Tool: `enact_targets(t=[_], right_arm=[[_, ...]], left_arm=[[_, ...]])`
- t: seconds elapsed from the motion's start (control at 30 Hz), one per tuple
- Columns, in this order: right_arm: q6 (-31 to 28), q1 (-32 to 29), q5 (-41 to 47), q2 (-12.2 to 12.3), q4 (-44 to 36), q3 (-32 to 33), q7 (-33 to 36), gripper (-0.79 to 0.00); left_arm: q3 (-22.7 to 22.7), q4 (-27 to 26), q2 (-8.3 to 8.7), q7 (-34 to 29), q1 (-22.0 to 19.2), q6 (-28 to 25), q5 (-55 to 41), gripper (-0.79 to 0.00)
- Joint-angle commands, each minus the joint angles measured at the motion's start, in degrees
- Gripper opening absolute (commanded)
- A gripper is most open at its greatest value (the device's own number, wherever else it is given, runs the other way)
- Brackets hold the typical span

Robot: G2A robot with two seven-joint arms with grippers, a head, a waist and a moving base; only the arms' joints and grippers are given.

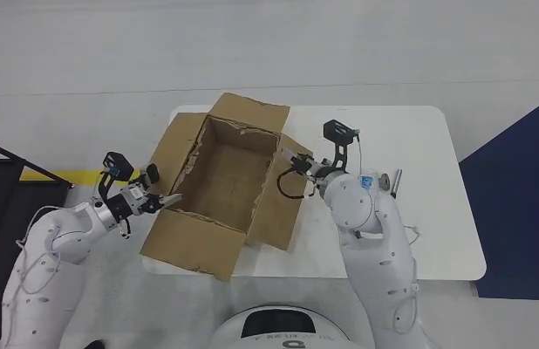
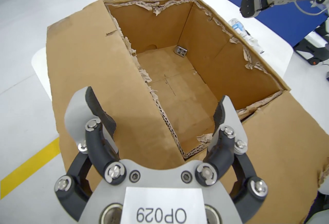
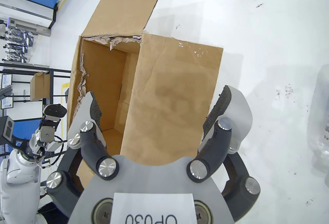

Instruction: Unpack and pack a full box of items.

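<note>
An open cardboard box (image 1: 193,241) with torn flaps spread outward stands on the white table (image 1: 409,140). In the left wrist view a small grey metal part (image 2: 180,51) lies at the far corner of the box (image 2: 205,29) floor. My left gripper (image 1: 167,201) hovers open over the box's left flap, its midpoint (image 2: 156,106) above the near rim. At the box's right flap (image 3: 174,86), my right gripper (image 1: 296,164) is open with nothing between its fingers (image 3: 159,104). The right gripper (image 2: 253,5) appears beyond the box from the left wrist.
A clear plastic bottle (image 2: 244,35) lies on the table just beyond the box's right wall, near the right gripper (image 3: 318,119). The table's right half has a white surface. Grey floor with a yellow line (image 2: 30,166) surrounds the table.
</note>
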Motion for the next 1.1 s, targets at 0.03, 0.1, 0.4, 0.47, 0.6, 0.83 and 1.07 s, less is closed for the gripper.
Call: enact_targets(t=[0.03, 0.1, 0.4, 0.47, 0.6, 0.83, 1.07], right_arm=[[-1.4, -3.27, 1.81, 0.31, -2.79, 1.37, -1.76, 0.0], [-2.23, -5.11, 2.84, 0.51, -4.48, 2.17, -3.0, 0.0], [-4.96, -10.69, 5.87, 1.25, -9.38, 3.81, -6.91, 0.0], [-5.26, -11.12, 6.33, 1.36, -9.82, 3.56, -7.5, 0.0], [-7.88, -10.86, 8.09, 1.63, -9.58, 1.49, -4.49, 0.0], [-7.88, -10.86, 8.09, 1.63, -9.58, 1.49, -4.49, 0.0], [-8.82, -14.73, 15.71, 2.25, -12.36, 10.17, -6.79, 0.0]], left_arm=[[1.03, 0.89, 0.25, -3.02, -0.93, -1.59, -5.14, 0.0], [1.7, 1.22, 0.44, -5.0, -1.37, -2.27, -7.63, 0.0], [5.25, 3.15, 1.2, -11.8, -3.11, -4.44, -16.95, 0.0], [5.56, 3.44, 1.42, -12.92, -3.46, -4.81, -18.39, 0.0], [5.96, 3.17, 1.8, -14.11, -3.56, -5.39, -19.6, 0.0], [5.96, 2.93, 2.2, -13.74, -3.43, -5.45, -19.04, 0.0], [5.96, 2.93, 2.2, -13.74, -3.43, -5.45, -19.04, 0.0]])
